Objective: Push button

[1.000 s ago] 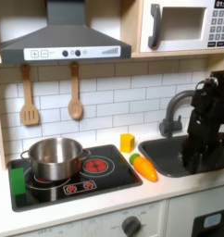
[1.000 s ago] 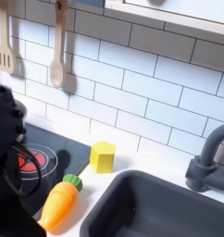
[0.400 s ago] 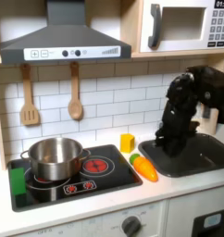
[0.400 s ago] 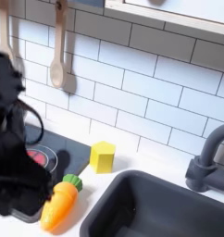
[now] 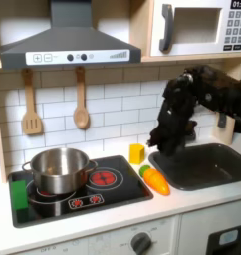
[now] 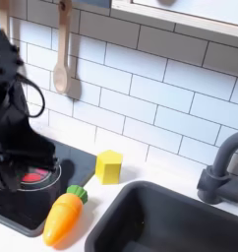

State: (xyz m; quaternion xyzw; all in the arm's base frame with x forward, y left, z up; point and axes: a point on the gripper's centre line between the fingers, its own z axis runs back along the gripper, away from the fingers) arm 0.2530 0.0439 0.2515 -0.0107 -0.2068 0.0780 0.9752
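My black gripper (image 5: 156,146) hangs at the end of the arm that reaches in from the first exterior view's right. It points down near the orange toy carrot (image 5: 154,179) and beside the yellow block (image 5: 137,152), over the sink's left end. Motion blur hides how its jaws stand. A row of small red buttons (image 5: 85,201) sits on the front strip of the black stove (image 5: 118,189). Dark knobs (image 5: 78,58) line the range hood's front. In the second exterior view the arm (image 6: 13,128) looms over the stove's red burner (image 6: 34,177), left of the yellow block (image 6: 110,166) and the carrot (image 6: 62,218).
A steel pot (image 5: 58,169) stands on the left burner, with a green piece (image 5: 20,199) at the stove's left edge. The dark sink (image 5: 207,164) and faucet (image 6: 221,172) lie to the right. A spatula (image 5: 31,105) and wooden spoon (image 5: 81,100) hang on the tiles. A microwave keypad (image 5: 235,30) is at the top right.
The arm has swung leftward in the first exterior view, from over the sink to its left end. Pot, carrot and block have not moved.
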